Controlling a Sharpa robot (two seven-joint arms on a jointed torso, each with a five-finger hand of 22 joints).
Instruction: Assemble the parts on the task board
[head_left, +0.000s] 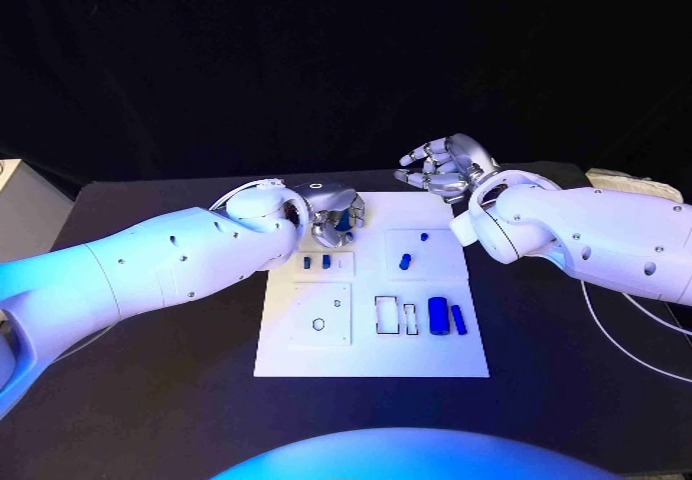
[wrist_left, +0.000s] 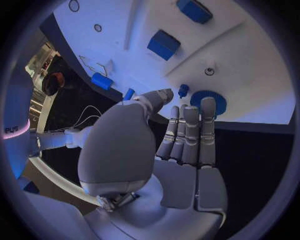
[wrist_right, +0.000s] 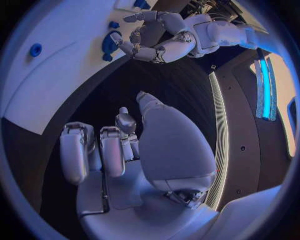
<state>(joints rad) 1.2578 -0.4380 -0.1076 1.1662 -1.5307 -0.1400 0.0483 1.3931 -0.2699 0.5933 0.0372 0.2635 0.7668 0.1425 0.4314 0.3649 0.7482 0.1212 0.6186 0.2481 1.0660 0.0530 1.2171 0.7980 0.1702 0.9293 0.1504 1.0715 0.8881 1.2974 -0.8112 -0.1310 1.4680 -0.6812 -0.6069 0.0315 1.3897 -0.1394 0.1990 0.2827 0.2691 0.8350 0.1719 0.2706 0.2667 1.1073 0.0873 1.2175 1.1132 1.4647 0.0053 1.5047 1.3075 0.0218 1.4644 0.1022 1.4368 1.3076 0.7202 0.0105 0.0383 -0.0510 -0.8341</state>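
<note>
Nearest you, the task board (head_left: 296, 358) carries blue parts (head_left: 437, 317) in its right recesses. Left hand (head_left: 335, 215), fingers spread and empty, hovers over a round blue part (wrist_left: 207, 98) at the far-left edge. Right hand (head_left: 447, 167) hangs loosely curled and empty beyond the far edge.

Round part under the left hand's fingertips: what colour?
Blue; the round part shows best in the left wrist view, by the left hand.
</note>
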